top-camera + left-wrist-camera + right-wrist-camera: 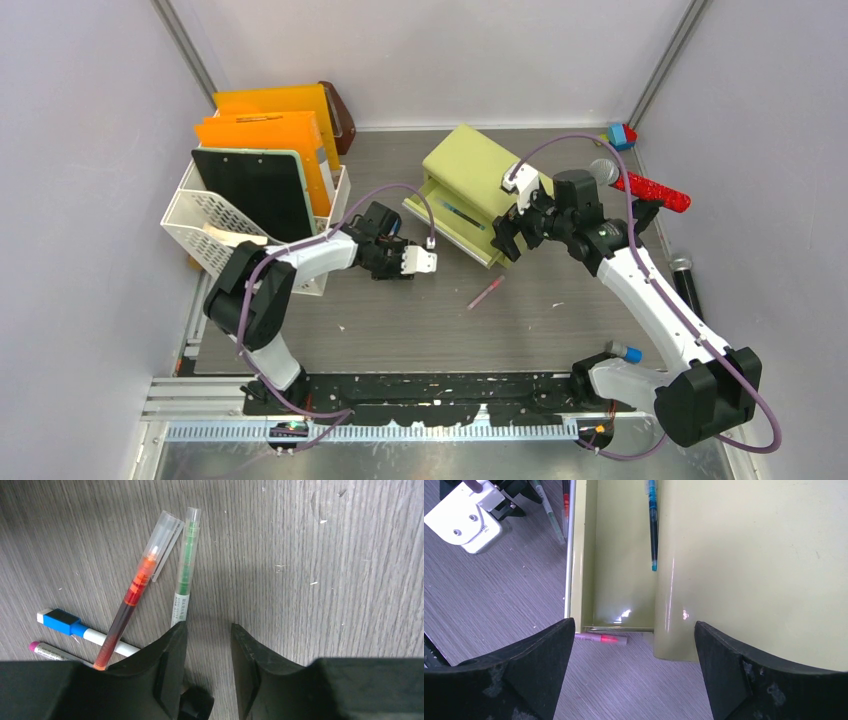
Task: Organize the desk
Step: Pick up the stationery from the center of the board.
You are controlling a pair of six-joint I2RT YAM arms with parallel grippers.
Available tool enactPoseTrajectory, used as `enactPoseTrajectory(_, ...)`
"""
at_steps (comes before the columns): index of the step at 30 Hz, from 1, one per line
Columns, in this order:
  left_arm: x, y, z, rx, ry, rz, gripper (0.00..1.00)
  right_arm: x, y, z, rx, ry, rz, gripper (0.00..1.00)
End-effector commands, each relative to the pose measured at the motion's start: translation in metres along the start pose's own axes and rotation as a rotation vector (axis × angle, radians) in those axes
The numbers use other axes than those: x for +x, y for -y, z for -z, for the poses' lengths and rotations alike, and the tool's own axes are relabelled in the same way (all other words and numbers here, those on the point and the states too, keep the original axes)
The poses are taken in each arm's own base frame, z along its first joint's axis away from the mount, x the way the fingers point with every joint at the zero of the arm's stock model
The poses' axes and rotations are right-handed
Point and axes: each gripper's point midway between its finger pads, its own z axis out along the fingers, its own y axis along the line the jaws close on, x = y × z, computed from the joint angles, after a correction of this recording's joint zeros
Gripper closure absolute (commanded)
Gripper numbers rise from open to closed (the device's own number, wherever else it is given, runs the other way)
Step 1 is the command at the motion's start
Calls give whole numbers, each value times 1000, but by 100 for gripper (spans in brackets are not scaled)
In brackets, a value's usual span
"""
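On the dark wood-grain desk (320, 570) lie an orange pen (132, 597), a green pen (185, 565), a blue-capped white marker (75, 628) and a pink-tipped grey pen (47, 651). My left gripper (209, 630) hovers low just right of them. It is open, with only bare desk between its fingers, and its left finger covers the green pen's end. My right gripper (634, 625) is wide open above the yellow-green cabinet (470, 185). The cabinet's drawer (619, 580) is pulled out and holds a blue pen (652, 525). A pink pen (601, 638) lies on the desk by the drawer's end.
A white file rack (215, 225) with orange folders (265, 135) and a black clipboard (250, 190) stands at the back left. At the right edge are a red object (655, 190), a blue block (620, 135) and a black cylinder (685, 285).
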Motion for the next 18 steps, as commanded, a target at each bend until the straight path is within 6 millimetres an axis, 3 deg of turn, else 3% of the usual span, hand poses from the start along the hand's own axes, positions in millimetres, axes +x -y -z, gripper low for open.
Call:
enactPoseTrajectory(1,-5,-2,-4,17,14,-23,62,-12,3,3,6,46,6,4)
enactPoseTrajectory(8,-8,-4,4,-17,26,-30,62,-10,4,1,4,39,-3,4)
enactPoseTrajectory(18,-23,-22,26,-129,71,-42,61,-7,6,-1,5,25,-13,5)
